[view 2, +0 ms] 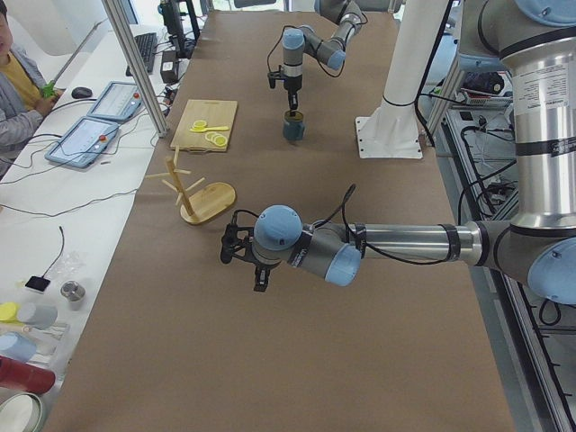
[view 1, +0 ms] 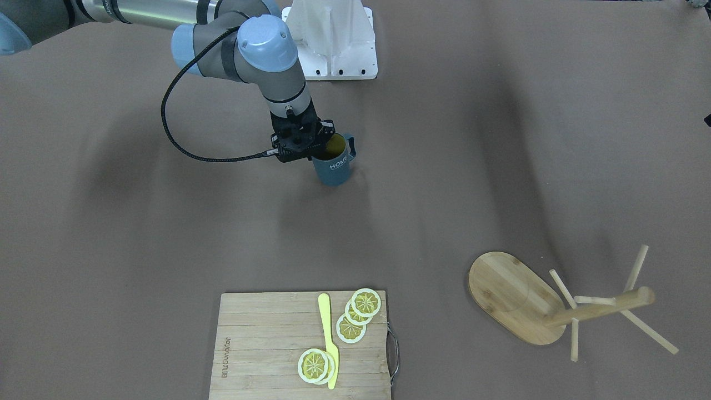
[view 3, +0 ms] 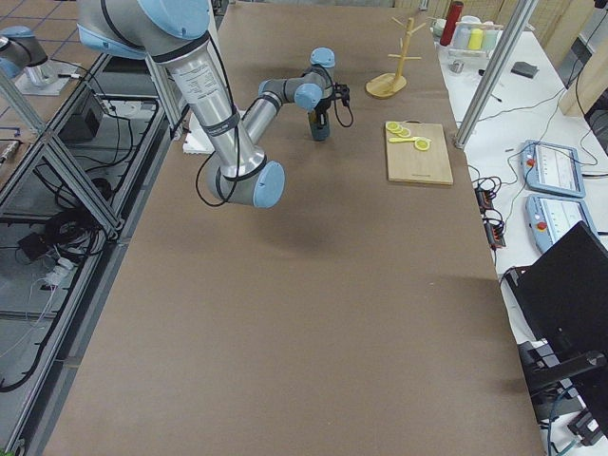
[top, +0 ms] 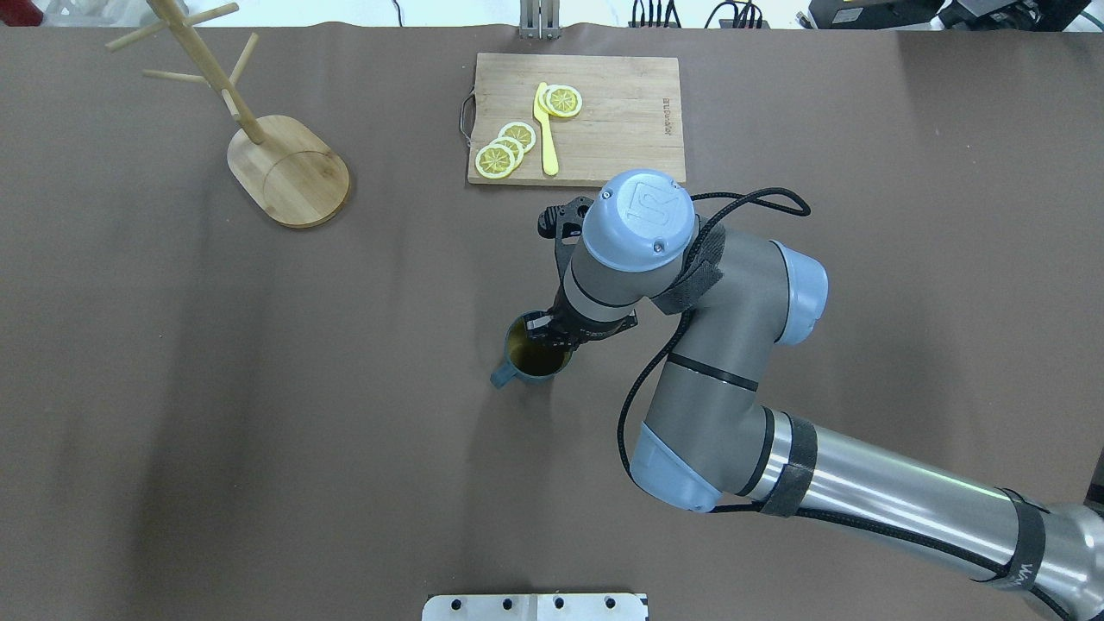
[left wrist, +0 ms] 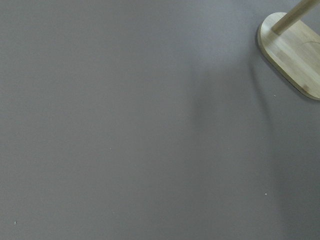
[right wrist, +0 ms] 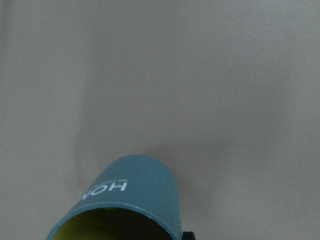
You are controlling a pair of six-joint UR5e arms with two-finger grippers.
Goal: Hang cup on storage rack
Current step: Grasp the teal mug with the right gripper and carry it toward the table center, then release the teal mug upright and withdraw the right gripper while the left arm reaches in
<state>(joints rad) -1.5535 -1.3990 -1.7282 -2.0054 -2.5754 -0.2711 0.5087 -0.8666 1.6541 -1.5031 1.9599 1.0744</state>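
The dark teal cup (view 1: 333, 164) with a yellow inside and white "HOME" lettering stands upright near the table's middle, handle away from the gripper. It also shows in the overhead view (top: 528, 362) and the right wrist view (right wrist: 132, 195). My right gripper (view 1: 318, 145) comes down on the cup's rim, one finger inside, and appears shut on its wall. The bamboo storage rack (top: 289, 172) stands upright far off at the table's corner, its pegs bare; its base shows in the left wrist view (left wrist: 295, 55). My left gripper (view 2: 259, 281) hovers over bare table near the rack; I cannot tell if it is open.
A wooden cutting board (top: 621, 112) with lemon slices (top: 504, 148) and a yellow knife (top: 546, 129) lies at the far edge, beyond the cup, to one side of the rack. A white mounting plate (view 1: 333, 39) sits at the robot's side. Brown table cover (top: 259, 388) lies all around.
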